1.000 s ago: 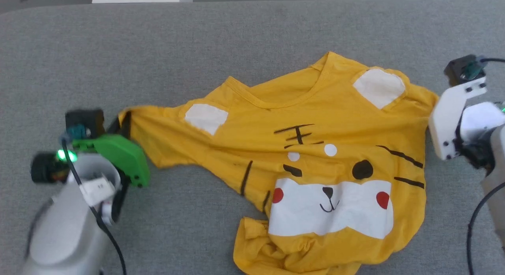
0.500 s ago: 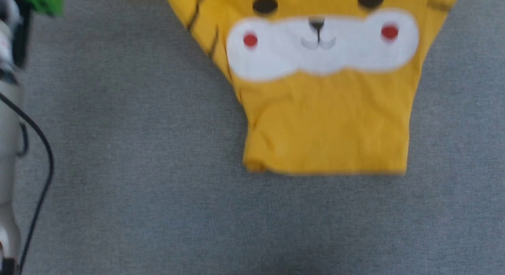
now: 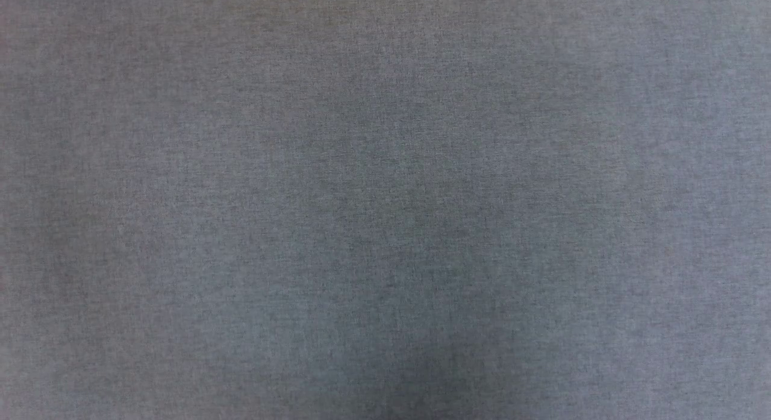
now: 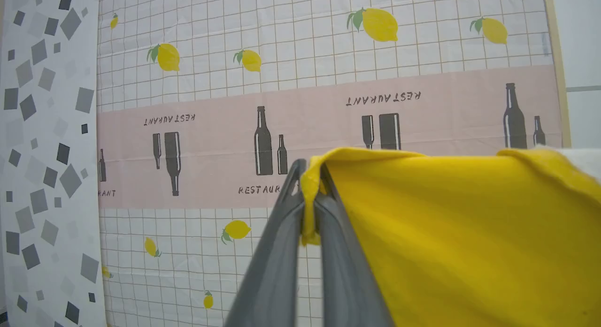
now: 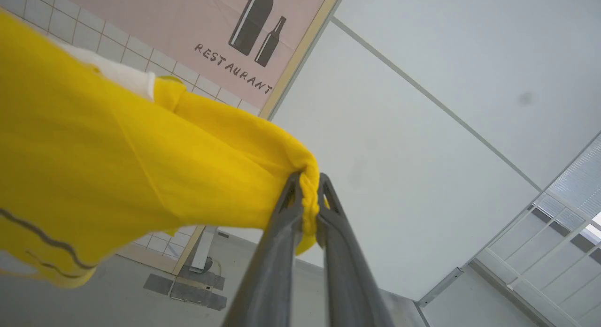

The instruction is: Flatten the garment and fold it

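Where the garment hangs: the garment (image 4: 469, 233) is up in the air, strung between the two grippers in front of the lemon-print backdrop (image 4: 328, 50).
Left gripper: the left gripper (image 4: 311, 179) has its fingers nearly together, nipping a rolled yellow edge right at the tips.
Right gripper: the right gripper (image 5: 308, 184) is just as narrow, clamped on a bunched, twisted scrap of edge. Hem or sleeve, I cannot tell.
Step in hand: by my reading, a lifted spread ahead of laying the shirt flat.
Doing it well: hold both pinches firm. Set the arms far enough apart that the top edge runs taut rather than sagging. Level the two grippers and let the body hang free. Then lower so the bottom edge meets the grey surface (image 3: 385, 203) first, drawing back to lay the cloth out without pleats.
Risk: each grip has little cloth, far out on the fingers, so a jerk could slip a corner.
Print: a white patch (image 5: 112, 76) and a black stripe (image 5: 42, 240) show from the right wrist; the face is turned away.
Hidden: the lower edge, the neckline and the far half of the span are cut off.
Hard to judge: whether the shirt hangs straight or twisted, and how high it is above the surface.
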